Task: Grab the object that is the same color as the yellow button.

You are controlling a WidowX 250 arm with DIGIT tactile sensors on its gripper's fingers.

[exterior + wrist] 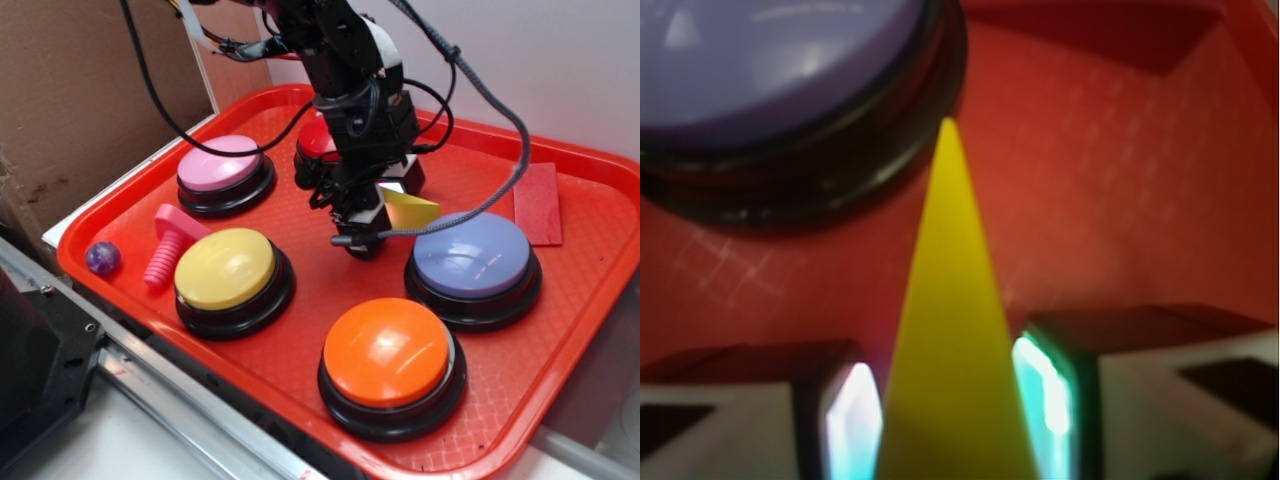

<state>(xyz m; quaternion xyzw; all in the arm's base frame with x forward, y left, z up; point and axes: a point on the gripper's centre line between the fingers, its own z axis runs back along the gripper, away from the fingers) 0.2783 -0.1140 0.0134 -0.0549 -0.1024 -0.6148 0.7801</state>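
Note:
The object, a small yellow wedge [413,209], sits between my gripper's [392,202] fingers in the middle of the red tray [560,340]. In the wrist view the wedge [952,330] fills the gap, with a pad pressed against each side, so my gripper [952,405] is shut on it. Its thin tip points at the purple button [770,70]. I cannot tell whether the wedge touches the tray. The yellow button [225,268], a glossy dome on a black base, stands at the tray's front left, apart from the gripper.
The purple button [470,255] is just right of the gripper, and an orange button [390,355] stands in front. A pink button [222,165] and a half-hidden red button [316,141] are behind. A pink bolt [168,240], purple ball [102,258] and red flat block [538,203] lie on the tray.

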